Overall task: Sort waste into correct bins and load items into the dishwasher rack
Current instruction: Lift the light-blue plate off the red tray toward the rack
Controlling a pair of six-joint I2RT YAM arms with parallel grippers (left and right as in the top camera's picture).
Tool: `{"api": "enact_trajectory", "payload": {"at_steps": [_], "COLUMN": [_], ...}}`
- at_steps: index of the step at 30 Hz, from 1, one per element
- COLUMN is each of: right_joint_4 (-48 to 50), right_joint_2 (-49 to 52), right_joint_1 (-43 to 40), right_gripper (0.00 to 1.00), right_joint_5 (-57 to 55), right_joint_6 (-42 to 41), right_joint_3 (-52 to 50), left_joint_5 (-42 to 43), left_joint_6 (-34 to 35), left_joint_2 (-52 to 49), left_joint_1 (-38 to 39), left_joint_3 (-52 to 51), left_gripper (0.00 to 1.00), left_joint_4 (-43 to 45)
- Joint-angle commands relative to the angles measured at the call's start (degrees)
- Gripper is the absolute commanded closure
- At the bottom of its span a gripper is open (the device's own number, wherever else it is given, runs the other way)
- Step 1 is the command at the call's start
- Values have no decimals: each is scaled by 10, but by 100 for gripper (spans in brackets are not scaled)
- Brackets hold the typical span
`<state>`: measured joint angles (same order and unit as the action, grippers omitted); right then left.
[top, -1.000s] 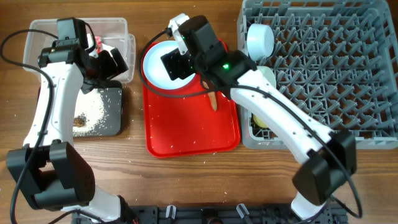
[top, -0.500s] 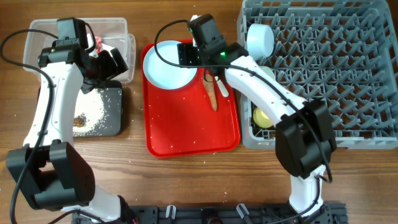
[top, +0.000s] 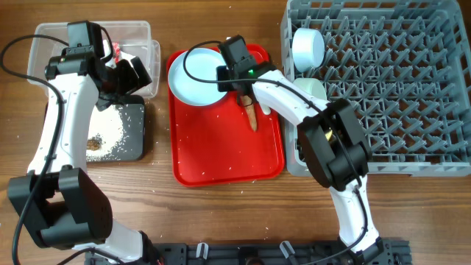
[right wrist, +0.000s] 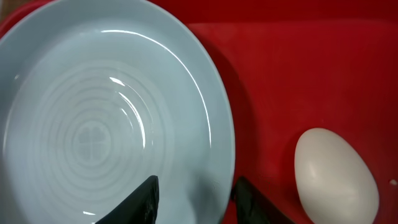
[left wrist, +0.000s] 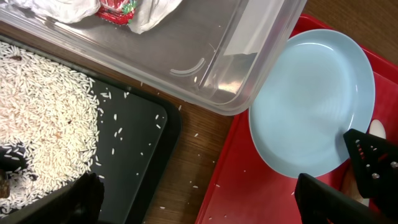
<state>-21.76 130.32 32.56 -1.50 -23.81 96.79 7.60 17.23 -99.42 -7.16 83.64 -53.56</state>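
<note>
1. At the far left, the left gripper (left wrist: 196,190) is hovering over the edge where the clear tub (top: 134,33) meets the black tray (top: 132,140). Its fingers are spread wide and holding nothing. The red-and-white wrapper (left wrist: 115,7) is lying in the tub, and rice grains (left wrist: 43,112) are covering the left part of the black tray.
2. In the middle, the pale blue plate (top: 193,79) is lying flat in the back left corner of the red serving tray (top: 221,156), just right of the tub.
3. The right gripper (right wrist: 199,200) is sitting at the plate's right rim, much nearer to it than the left gripper. Its fingers are parted, one over the plate's inside and one over the red tray outside. The rim is running between them, and they do not appear to be pinching it yet.
4. Just right of the plate, a white spoon (right wrist: 336,180) and a carrot-shaped piece (top: 252,116) are lying on the red tray.
5. At the far right, the dishwasher rack (top: 397,88) is standing, so the plate would be travelling rightward.
</note>
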Motion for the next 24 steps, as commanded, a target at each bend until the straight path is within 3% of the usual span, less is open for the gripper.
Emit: {"api": "enact_trajectory", "payload": {"at_steps": [1, 4, 7, 11, 15, 18, 21, 24], "right_joint_4": [0, -2, -6, -17, -23, -25, -27, -30], "right_joint_2": [23, 23, 24, 26, 38, 49, 51, 50], "right_joint_1": [0, 0, 0, 0, 0, 0, 0, 0], "right_gripper": [61, 62, 81, 90, 90, 78, 76, 96], "right_joint_5": [-4, -11, -12, -13, -13, -12, -10, -10], "right_joint_6": [-17, -17, -17, -24, -51, -56, -63, -62], "right_joint_3": [2, 2, 2, 2, 2, 2, 2, 2], "left_joint_5": [7, 7, 7, 7, 7, 7, 7, 7], "left_joint_6": [-1, -1, -1, -1, -1, -1, -1, -1], "left_joint_2": [12, 12, 12, 12, 12, 12, 12, 12], "left_joint_1": [-3, -3, -3, -3, -3, -3, -3, -3], "left_joint_3": [11, 11, 11, 11, 11, 11, 11, 11], "left_gripper": [0, 0, 0, 0, 0, 0, 0, 0], "left_joint_4": [0, 0, 0, 0, 0, 0, 0, 0]}}
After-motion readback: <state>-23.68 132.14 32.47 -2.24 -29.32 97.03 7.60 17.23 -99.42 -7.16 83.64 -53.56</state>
